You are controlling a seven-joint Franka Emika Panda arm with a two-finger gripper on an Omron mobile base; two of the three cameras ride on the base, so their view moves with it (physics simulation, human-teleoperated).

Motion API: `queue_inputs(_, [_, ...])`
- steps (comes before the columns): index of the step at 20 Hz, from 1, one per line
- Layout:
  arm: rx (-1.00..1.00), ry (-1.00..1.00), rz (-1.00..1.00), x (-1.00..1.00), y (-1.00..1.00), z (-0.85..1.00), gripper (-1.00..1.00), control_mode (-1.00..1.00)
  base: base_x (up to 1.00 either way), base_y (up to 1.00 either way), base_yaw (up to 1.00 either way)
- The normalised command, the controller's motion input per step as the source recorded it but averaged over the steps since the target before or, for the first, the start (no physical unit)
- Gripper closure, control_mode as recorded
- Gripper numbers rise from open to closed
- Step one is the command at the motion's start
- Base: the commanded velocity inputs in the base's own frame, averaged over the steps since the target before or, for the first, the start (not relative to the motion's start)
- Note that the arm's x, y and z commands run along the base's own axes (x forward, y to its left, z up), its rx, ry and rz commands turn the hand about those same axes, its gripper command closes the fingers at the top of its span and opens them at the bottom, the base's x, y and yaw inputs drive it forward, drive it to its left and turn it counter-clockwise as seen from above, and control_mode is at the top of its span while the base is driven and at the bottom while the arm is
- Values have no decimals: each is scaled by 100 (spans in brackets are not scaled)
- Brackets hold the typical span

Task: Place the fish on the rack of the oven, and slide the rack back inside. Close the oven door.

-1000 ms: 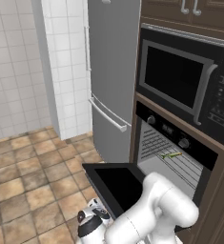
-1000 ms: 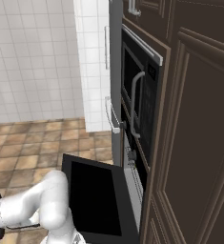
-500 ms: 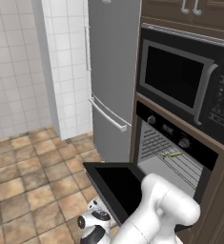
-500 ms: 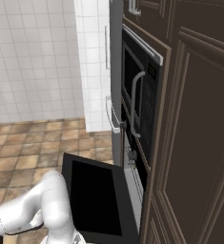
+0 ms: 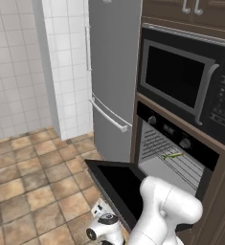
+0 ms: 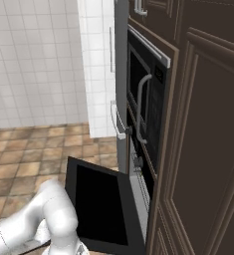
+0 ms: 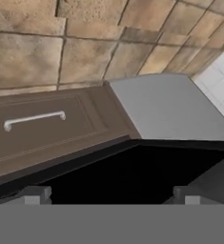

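The end effector (image 5: 100, 225) hung low under the oven door (image 5: 119, 184), near the floor, with its fingers wide apart and nothing in them. The door hung open and flat. Inside the oven (image 5: 174, 153), the fish (image 5: 172, 155) lay on the rack (image 5: 174, 160), which looked pushed in. Closing the door seemed to be the step in hand. Next, the end effector would need to push the door up from below.

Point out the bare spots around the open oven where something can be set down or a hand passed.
Free: the tiled floor left of the oven door, and the door's own black inner face. The rack is bare apart from the fish. Crowded: under the door's front edge, where the open claw sits.
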Motion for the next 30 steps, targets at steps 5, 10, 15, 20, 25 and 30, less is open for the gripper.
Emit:
queue_inputs(5, [0, -16, -17, 1, -100, 100, -100, -100, 0, 0, 0])
queue_inputs(10, [-3, -17, -17, 9, -100, 100, -100, -100, 0, 0, 0])
queue_inputs(15, [-8, -22, -17, 9, -100, 100, -100, -100, 0, 0, 0])
queue_inputs(20, [-5, -19, -22, 0, -100, 100, -100, -100, 0, 0, 0])
queue_inputs(25, [-3, -17, -23, 0, -100, 88, -100, -100, 0, 0, 0])
queue_inputs(30, [-6, -6, -30, 11, -100, 53, -100, -100, 0, 0, 0])
